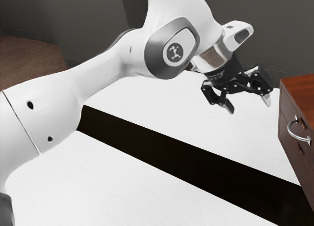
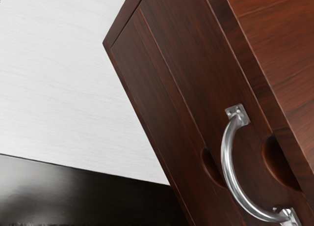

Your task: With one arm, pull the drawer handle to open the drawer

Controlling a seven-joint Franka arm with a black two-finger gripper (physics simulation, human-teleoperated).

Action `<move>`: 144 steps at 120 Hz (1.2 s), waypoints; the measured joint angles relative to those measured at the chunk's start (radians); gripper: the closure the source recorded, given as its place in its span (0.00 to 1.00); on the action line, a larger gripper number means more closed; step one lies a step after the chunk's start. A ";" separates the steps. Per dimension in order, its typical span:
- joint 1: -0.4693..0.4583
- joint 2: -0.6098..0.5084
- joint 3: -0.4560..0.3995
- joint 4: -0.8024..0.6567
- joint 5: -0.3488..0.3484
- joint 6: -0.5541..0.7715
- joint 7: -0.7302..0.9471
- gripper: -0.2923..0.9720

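Note:
A dark wooden drawer cabinet (image 1: 298, 108) stands at the exterior view's right edge on the white table. Its curved metal handle (image 1: 297, 130) sits on the drawer front, which looks flush with the cabinet. My black gripper (image 1: 249, 104) hangs open in the air to the left of the cabinet and a little above the handle, apart from both. In the wrist view the drawer front (image 2: 181, 113) and the silver handle (image 2: 234, 174) lie ahead of the hand, with nothing touching them.
The white table (image 1: 162, 118) carries a wide black stripe (image 1: 186, 159) running across it below the gripper. My white arm reaches in from the exterior view's left. A dark wall stands behind.

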 joint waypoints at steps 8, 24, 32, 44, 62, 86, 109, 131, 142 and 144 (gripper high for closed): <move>-0.009 -0.007 0.000 -0.036 -0.004 0.017 -0.026 0.23; -0.032 -0.041 -0.002 -0.119 -0.019 0.051 -0.070 0.23; -0.037 -0.034 -0.002 -0.125 -0.032 0.069 -0.089 0.23; -0.040 0.001 -0.002 -0.113 -0.055 0.114 -0.112 0.23; -0.042 0.021 -0.002 -0.091 -0.071 0.170 -0.141 0.23; -0.042 0.034 -0.001 -0.097 -0.085 0.208 -0.170 0.26; -0.042 0.050 -0.001 -0.098 -0.110 0.235 -0.201 0.30; -0.043 0.054 0.000 -0.102 -0.116 0.243 -0.229 0.32; -0.047 0.058 0.000 -0.103 -0.117 0.244 -0.243 0.32; -0.048 0.058 0.000 -0.104 -0.117 0.244 -0.246 0.32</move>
